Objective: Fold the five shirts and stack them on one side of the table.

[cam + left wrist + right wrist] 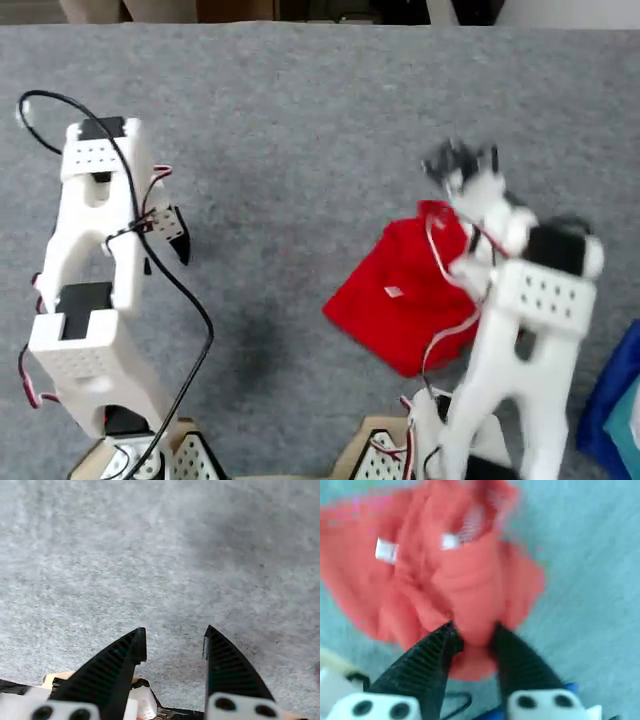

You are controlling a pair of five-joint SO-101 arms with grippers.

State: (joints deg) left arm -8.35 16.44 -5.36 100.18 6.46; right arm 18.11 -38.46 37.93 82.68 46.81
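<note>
Red shirt [390, 320]: right jaws are opening around a bunched fold, probably to spread it on the grey bench [300, 120]. Left jaws are hanging released, empty.

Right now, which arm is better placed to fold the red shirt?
Right, likely. The right gripper is opening around a bunched fold of the red shirt. The left gripper hangs open over bare table, apart from the shirt.
</note>
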